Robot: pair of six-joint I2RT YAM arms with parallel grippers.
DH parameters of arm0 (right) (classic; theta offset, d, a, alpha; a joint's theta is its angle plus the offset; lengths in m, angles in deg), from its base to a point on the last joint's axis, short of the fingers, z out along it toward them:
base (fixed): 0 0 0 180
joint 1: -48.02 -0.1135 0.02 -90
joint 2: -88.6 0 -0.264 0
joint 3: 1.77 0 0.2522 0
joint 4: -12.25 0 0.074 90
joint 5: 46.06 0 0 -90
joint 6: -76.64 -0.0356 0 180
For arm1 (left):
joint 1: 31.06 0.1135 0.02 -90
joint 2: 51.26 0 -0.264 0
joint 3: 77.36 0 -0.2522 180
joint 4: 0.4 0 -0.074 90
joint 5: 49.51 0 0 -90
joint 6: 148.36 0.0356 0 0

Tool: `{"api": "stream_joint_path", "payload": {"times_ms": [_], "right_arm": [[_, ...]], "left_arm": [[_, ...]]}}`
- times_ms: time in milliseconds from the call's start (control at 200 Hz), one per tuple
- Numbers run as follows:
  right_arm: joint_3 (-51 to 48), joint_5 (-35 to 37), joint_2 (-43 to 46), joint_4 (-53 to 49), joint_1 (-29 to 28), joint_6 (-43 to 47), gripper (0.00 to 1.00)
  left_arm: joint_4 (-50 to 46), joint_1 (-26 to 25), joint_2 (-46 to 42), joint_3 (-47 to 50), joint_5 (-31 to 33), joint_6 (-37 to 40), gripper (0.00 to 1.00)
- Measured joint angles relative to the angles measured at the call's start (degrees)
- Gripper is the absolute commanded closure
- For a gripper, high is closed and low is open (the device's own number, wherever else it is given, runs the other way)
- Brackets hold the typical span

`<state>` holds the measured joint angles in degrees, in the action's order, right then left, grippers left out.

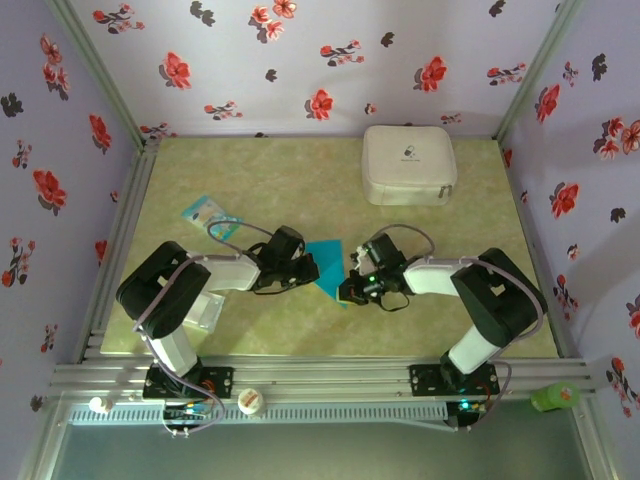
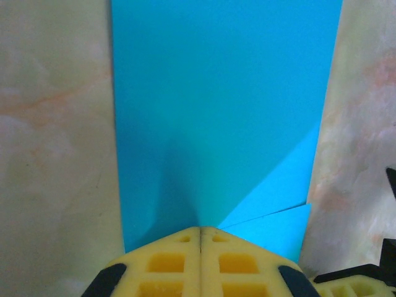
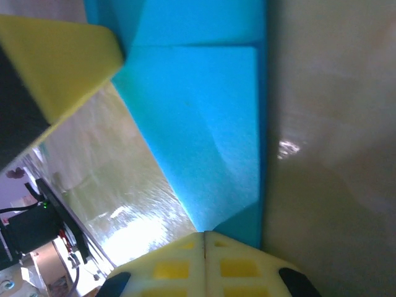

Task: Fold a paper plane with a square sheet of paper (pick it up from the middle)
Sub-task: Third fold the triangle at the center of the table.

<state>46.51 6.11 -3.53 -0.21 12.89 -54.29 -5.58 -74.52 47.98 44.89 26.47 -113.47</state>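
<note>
The square sheet of paper [image 1: 325, 262] is teal-blue and lies mid-table between both arms, partly folded, with a triangular flap [image 2: 278, 185] along one side. My left gripper [image 1: 300, 268] is shut, and its yellow fingertips [image 2: 200, 230] pinch the sheet's near edge between them. My right gripper [image 1: 352, 287] is shut on the pointed corner of the paper [image 3: 210, 142], which runs into the seam of its tips [image 3: 205, 233]. A yellow finger [image 3: 55, 62] of the left gripper sits on the paper's near edge.
A white zip case [image 1: 409, 165] stands at the back right. A small pale-blue printed packet [image 1: 205, 212] lies at the left, and a clear plastic packet [image 1: 205, 310] sits under the left arm. A green object [image 1: 555, 397] and a white cap [image 1: 250, 401] rest on the front rail.
</note>
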Motion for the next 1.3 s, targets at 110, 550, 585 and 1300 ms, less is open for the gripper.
{"api": "stream_joint_path", "payload": {"times_ms": [110,550,585,1300], "right_arm": [[-0.24,0.09,-0.39,-0.07,0.00,0.42,1.00],[0.70,0.76,-0.50,-2.01,0.00,1.77,1.00],[0.72,0.79,-0.50,-2.10,0.00,1.92,1.00],[1.25,1.46,-0.15,-3.21,0.00,2.38,0.93]], "left_arm": [[-1.25,-0.04,-0.66,-0.22,0.15,0.00,0.98],[6.25,-2.29,-1.88,1.36,-0.74,-3.80,0.98],[7.19,-2.27,-1.09,1.92,-0.74,-4.37,0.98],[5.57,5.81,-2.23,5.33,-3.67,-4.15,0.97]]}}
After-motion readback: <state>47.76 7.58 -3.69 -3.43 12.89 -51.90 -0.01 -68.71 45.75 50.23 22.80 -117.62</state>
